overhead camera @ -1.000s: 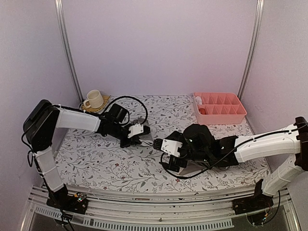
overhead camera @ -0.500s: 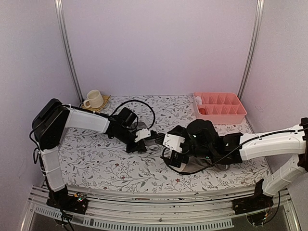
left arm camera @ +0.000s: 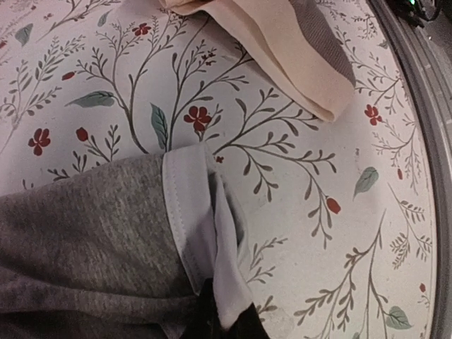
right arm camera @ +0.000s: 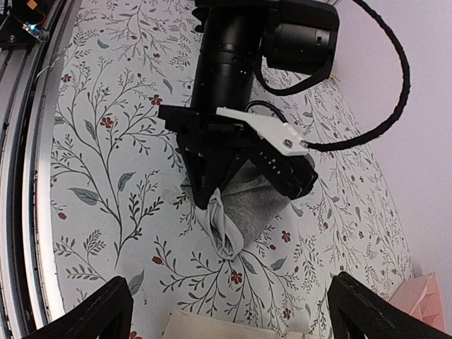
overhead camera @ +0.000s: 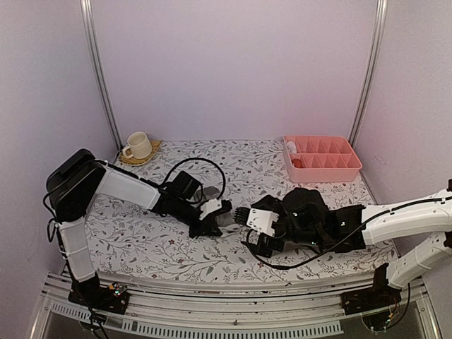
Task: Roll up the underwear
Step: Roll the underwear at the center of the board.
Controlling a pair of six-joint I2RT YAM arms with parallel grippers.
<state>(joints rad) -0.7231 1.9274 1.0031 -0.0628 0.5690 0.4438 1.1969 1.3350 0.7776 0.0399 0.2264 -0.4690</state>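
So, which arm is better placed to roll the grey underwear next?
Left. The left fingers are shut on the white edge of the grey underwear. The right fingers are open, holding nothing, over the taupe pair.

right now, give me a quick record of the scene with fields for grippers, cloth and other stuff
left gripper: shut, pinching the white edging of the grey underwear
right gripper: open, holding nothing, facing the left one
grey underwear: on the table, edge bunched at the pinch
taupe underwear: on the table, apart from the grey one, no gripper on it
other: pink tray back right, mug back left
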